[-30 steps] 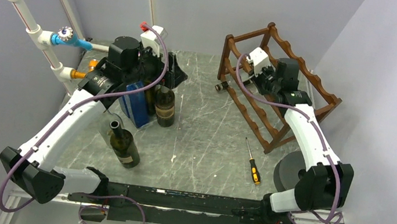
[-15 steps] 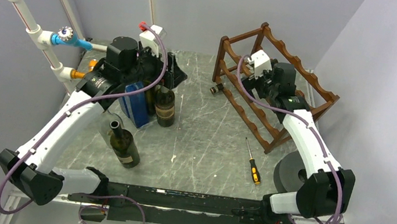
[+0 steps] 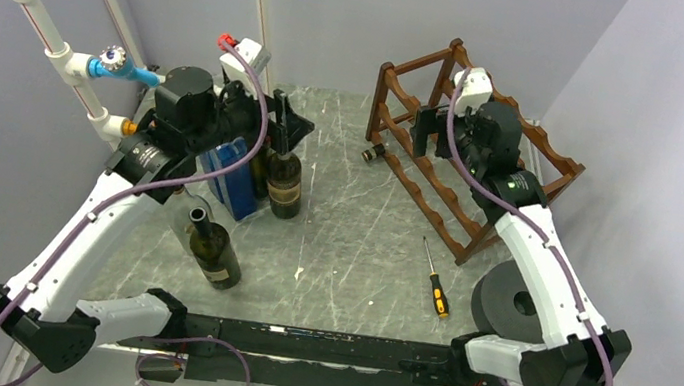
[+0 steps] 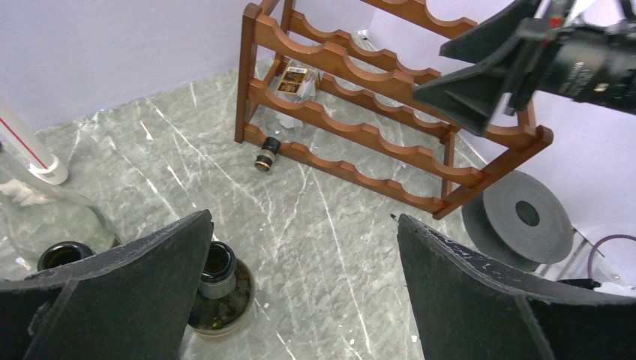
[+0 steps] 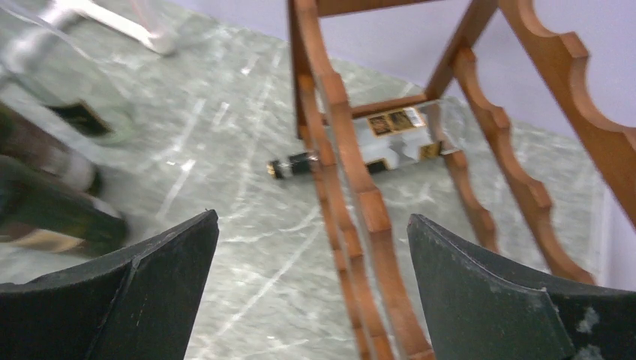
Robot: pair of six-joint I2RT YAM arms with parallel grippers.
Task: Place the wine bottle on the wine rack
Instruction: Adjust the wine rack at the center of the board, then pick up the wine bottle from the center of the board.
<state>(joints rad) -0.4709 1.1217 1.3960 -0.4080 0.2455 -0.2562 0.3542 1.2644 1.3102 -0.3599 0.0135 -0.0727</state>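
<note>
The wine bottle [image 5: 401, 139], a clear glass one with a brown and gold label and a dark cap, lies on its side in the lowest tier of the wine rack [image 4: 246, 75], a dark reddish-brown wooden frame with wavy scalloped rails. Its capped neck pokes out past the front rail towards the middle of the grey marbled tabletop [image 3: 351, 245]. From these angles you cannot quite tell whether its body rests on the bottom rails or on the tabletop between them. Your right pincer [image 5: 313, 217] hangs above the rack with its fingers spread wide and nothing between them, clear of the bottle below. Your left pincer [image 4: 304, 217] is spread just as wide and empty, poised above a standing dark green glass bottle [image 3: 285, 185] with an open mouth on the left side of the tabletop. Next to that bottle stands a blue rectangular box [image 3: 237, 178], and a second dark green bottle [image 3: 216, 256] stands nearer the arm bases. An orange-and-black-handled screwdriver [image 3: 436, 285] lies on the tabletop in front of the rack, with a dark grey round disc [image 3: 503, 312] just to its right.
</note>
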